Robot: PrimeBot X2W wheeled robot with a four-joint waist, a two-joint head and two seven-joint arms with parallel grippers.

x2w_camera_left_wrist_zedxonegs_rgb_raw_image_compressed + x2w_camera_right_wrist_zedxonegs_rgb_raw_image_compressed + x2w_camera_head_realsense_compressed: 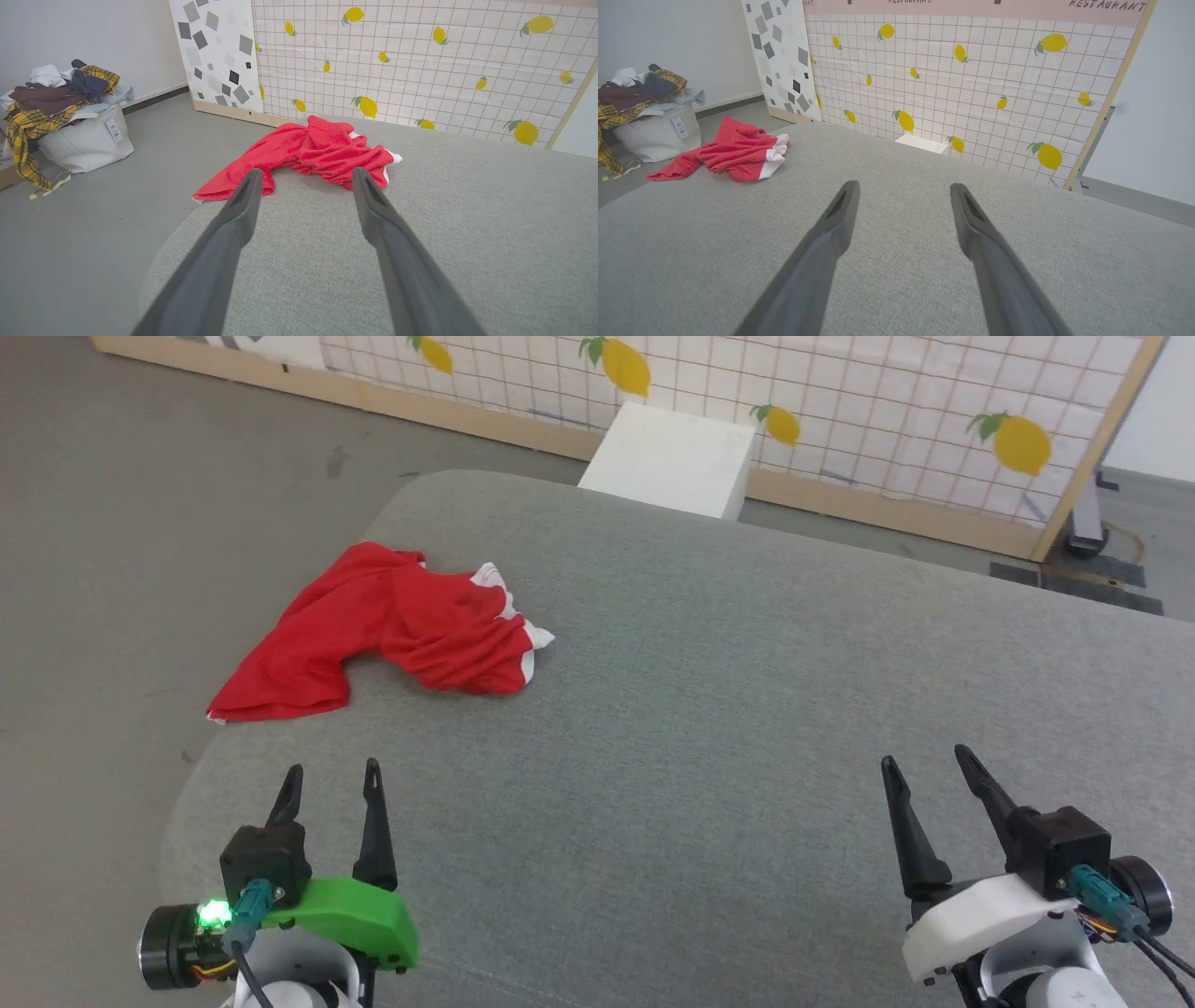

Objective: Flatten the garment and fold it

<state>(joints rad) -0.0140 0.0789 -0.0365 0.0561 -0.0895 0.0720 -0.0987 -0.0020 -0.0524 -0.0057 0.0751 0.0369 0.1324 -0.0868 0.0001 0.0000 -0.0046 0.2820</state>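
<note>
Large grey fabric-covered tabletop [747, 709] with rounded corners, mostly bare. Behind its far edge stand a white grid panel with a lemon print [887, 411] and a white block [672, 457]. On the floor off the left edge sits a white laundry bag heaped with mixed clothes [79, 140].

The bright red thin-fabric garment [392, 635] lies crumpled at the far left corner of the tabletop, with one end trailing over the left edge.

- **Handling:** likely very light, soft and limp, with no stiffness, and probably a bit slick on the cloth top. It should drag rather than lift flat.
- **Where to grip:** pinch at the edges, either the white-trimmed end toward the table middle [537, 639] or the overhanging tip [224, 709]. Two corners spread apart would suit flattening.
- **Looks:** bunched in folds, white trim showing at one end. No print can be made out from here.

Left gripper [333, 767], near the left corner at the near edge, has its fingers spread apart and holds nothing; it is just short of the garment. Right gripper [923, 755], toward the near right, is likewise spread wide and empty, well apart from the garment.
</note>
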